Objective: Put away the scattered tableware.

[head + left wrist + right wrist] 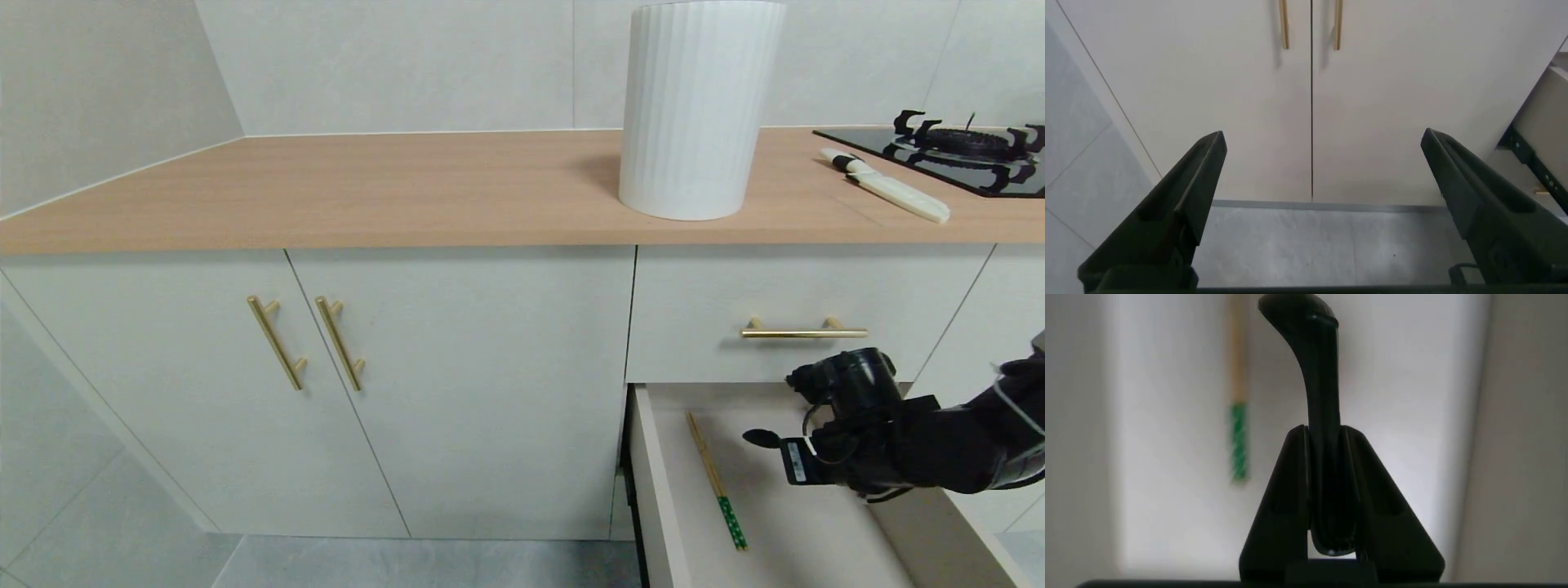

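While the right gripper hangs over the open drawer, its fingers are clamped tight on a black spoon (a spoon by its rounded end, anyway), which pokes out toward nine o'clock above the drawer floor. The chopsticks lie inside, at about seven o'clock from the spoon. Here's the danger: let go from this height and the spoon could bounce, clatter onto the chopsticks or skid against the drawer's left wall. Drift toward twelve o'clock and the wrist may knock the closed drawer front and its brass handle just above. Room is decent, though, with bare drawer floor between the chopsticks and the right wall, toward five o'clock. The left gripper sits with jaws spread wide, holding nothing, facing the cabinet doors low near the floor. Up on the counter, a knife lies at two o'clock, beside the hob, not yet put away.
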Motion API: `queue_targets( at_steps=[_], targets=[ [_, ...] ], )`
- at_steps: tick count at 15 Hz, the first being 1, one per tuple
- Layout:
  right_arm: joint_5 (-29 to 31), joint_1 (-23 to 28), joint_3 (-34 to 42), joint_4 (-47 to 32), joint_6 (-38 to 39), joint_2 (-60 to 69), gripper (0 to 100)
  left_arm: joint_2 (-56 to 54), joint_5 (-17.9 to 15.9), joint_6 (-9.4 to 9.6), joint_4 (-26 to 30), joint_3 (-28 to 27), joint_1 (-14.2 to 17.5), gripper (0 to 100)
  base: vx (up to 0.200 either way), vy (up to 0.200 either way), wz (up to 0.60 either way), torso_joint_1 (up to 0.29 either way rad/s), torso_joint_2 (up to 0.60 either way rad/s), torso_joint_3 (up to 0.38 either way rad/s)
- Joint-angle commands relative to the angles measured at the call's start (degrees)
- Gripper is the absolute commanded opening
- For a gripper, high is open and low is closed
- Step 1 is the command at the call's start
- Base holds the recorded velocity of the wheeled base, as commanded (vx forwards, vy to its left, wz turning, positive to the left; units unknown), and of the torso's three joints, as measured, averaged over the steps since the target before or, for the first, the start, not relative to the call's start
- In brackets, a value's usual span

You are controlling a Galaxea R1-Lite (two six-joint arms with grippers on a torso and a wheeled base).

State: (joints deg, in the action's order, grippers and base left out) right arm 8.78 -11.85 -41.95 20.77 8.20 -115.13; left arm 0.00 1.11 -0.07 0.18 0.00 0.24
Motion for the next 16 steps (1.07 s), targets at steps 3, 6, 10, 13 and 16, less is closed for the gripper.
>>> queue_targets(
  at_steps=[3,6,10,13,16],
  targets=[
    [1.3,0.0,0.0,2.3,0.5,-9.5,0,0.0,0.0,-0.01,0.0,0.0,0.0,100,0.000,0.000,0.00,0.000,0.00,0.000],
    [1.4,-0.1,-0.2,2.3,0.5,-12.0,0,0.0,0.0,-0.01,0.0,0.0,0.0,100,0.000,0.000,0.00,0.000,0.00,0.000],
    [1.4,-0.1,-0.2,2.4,0.5,-13.0,0,0.0,0.0,-0.01,0.0,0.0,0.0,100,0.000,0.000,0.00,0.000,0.00,0.000],
    [1.4,-0.1,-0.2,3.3,0.5,-13.1,0,0.0,0.0,-0.01,0.0,0.0,0.0,100,0.000,0.000,0.00,0.000,0.00,0.000],
    [1.4,-0.1,-0.1,4.5,0.5,-13.5,0,0.0,0.0,-0.01,0.0,0.0,0.0,100,0.000,0.000,0.00,0.000,0.00,0.000]
  ],
)
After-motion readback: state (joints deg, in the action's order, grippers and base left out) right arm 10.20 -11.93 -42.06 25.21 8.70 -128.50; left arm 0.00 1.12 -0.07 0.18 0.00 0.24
